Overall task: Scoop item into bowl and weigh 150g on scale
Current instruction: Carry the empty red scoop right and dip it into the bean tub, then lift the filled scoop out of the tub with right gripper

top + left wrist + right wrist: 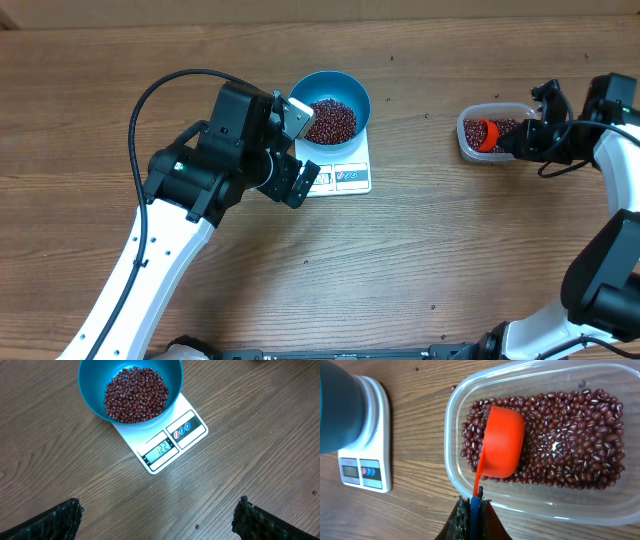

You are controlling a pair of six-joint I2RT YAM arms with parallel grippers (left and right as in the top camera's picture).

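The blue bowl stands on the white scale and holds a heap of red-brown beans. The display shows 122. My left gripper hangs open just left of the scale, with nothing between its fingers. My right gripper is shut on the handle of an orange scoop. The scoop is tipped sideways into more beans in the clear tub.
A single stray bean lies on the wooden table between my left fingers. The left arm's black cable loops over the table's left part. The right arm's body fills the right edge.
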